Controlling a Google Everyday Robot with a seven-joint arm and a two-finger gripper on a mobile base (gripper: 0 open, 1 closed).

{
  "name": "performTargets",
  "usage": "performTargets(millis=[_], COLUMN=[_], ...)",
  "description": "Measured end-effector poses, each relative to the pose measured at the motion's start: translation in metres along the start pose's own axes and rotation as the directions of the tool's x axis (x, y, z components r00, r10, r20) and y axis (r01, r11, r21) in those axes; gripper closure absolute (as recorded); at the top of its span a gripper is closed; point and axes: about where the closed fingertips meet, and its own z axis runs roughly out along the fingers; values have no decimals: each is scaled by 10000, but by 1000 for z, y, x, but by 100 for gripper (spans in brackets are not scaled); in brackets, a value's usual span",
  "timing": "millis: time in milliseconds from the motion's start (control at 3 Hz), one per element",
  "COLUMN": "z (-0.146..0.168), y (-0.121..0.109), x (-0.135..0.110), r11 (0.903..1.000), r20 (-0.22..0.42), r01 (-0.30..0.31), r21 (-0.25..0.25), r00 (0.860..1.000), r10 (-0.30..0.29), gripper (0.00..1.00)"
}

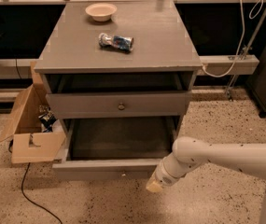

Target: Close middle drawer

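The end effector (154, 185) is seen low over the speckled floor (216, 199), at the end of a white arm (216, 157) reaching in from the right. Whether it is spread or pressed together cannot be told. The middle drawer (104, 168) is found pulled out just to its left, the drawer's front right corner lying just beside the tip; contact cannot be confirmed. The drawer's inside is seen above and to the left of the end effector. Higher still, the top drawer (86, 105) is seen. Far above on the tabletop (160, 50), a bowl (101, 11) and a crushed can (116, 42) are placed. A cardboard box (30, 129) is seen well to the left.
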Motion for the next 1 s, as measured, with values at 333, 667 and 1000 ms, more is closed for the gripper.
performTargets(millis=[333, 667, 1000], z=[8, 7, 5], y=[-24, -51, -83], x=[9, 16, 20], r11=[9888, 9599, 9198], r20=[-294, -533, -474], r01=[1237, 2186, 3070], r21=[830, 1757, 2445], r00=[9921, 9757, 9512], r10=[-1216, -2125, -3049], gripper=[100, 100, 100])
